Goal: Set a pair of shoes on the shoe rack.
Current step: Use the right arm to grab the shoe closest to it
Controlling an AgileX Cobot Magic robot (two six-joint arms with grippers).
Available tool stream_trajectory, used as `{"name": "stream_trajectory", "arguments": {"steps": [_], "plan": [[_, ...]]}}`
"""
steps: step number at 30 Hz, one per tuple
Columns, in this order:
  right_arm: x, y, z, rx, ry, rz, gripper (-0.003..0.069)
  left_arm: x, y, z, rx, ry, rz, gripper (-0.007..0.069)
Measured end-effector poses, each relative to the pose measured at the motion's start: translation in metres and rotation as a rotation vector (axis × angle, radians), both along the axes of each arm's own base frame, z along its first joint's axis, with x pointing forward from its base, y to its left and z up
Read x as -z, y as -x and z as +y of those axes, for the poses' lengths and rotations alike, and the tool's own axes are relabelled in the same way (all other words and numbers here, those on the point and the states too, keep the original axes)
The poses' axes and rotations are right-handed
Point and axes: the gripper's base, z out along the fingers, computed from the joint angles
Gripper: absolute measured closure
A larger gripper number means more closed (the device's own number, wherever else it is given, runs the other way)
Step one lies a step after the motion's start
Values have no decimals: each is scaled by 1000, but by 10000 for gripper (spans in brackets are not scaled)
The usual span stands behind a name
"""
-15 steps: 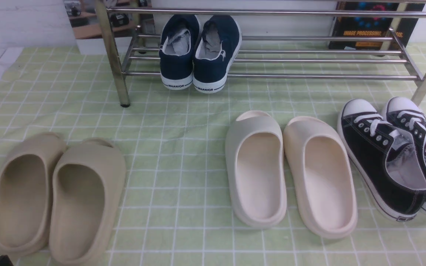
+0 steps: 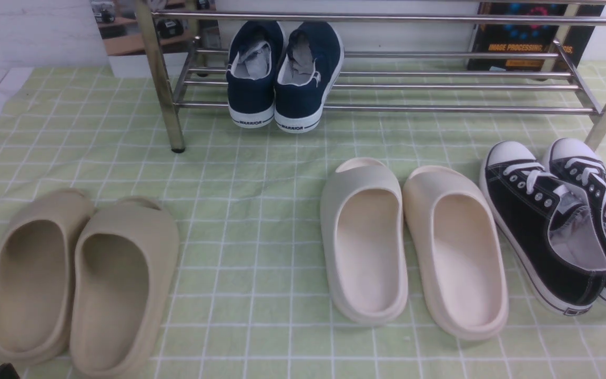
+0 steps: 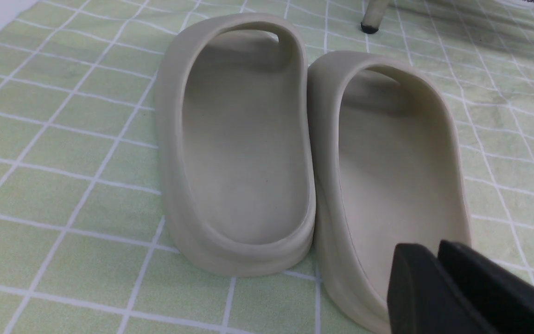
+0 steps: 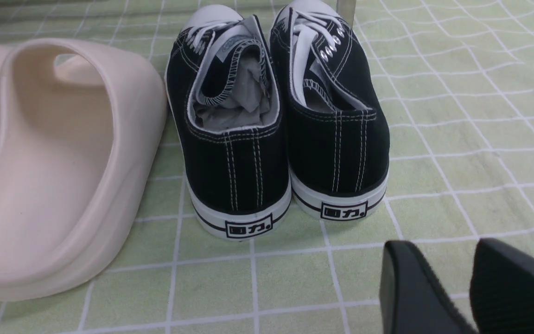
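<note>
Waiting to be racked: one pair of black canvas sneakers [image 2: 545, 221], on the green checked cloth [image 2: 261, 210], in front of the right end of the shoe rack [image 2: 387, 108], toes towards it. The two stand side by side, touching, presumably paired so for lifting together or in turn.

Shoe rack, chrome tube, one. Contents: navy "WARRIOR" sneakers [image 2: 303, 79], one pair, on the lower tier towards the left, heels outward; grey lining visible inside. The bars beside them would probably suit the black pair.

Cream slides [image 2: 369, 252], one pair, between the sneakers and the middle of the cloth; open, nothing seen within. Beige slides [image 2: 119, 295], one pair, at the left, leaning together; likewise unfilled.

Right gripper [image 4: 448, 283], one: fingers parted, nothing between them, near the black heels; likely kept apart ready for a grasp. Left gripper [image 3: 436, 250], one: fingers together, holding nothing, by the beige slides; apparently idle.
</note>
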Motion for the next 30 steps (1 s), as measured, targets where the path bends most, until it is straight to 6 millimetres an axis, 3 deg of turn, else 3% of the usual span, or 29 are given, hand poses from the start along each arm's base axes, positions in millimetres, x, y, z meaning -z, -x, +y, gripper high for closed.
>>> {"name": "stream_trajectory", "arguments": {"steps": [3,11,15,20,25,28,29,30], "plan": [[0,0,2,-2,-65,-5,419,0,0,0,0,0,0,546],[-3,-1,20,-4,-783,-13,419,0,0,0,0,0,0,543],[-5,-1,24,-14,-930,-12,419,0,0,0,0,0,0,538],[-9,-2,21,-10,-884,-68,419,0,0,0,0,0,0,532],[-15,-2,19,-48,-708,-123,419,0,0,0,0,0,0,529],[-36,0,19,-97,-563,-189,421,0,0,0,0,0,0,524],[-58,1,18,-118,-460,-231,437,0,0,0,0,0,0,522],[-65,1,18,-123,-417,-238,447,0,0,0,0,0,0,522]]}}
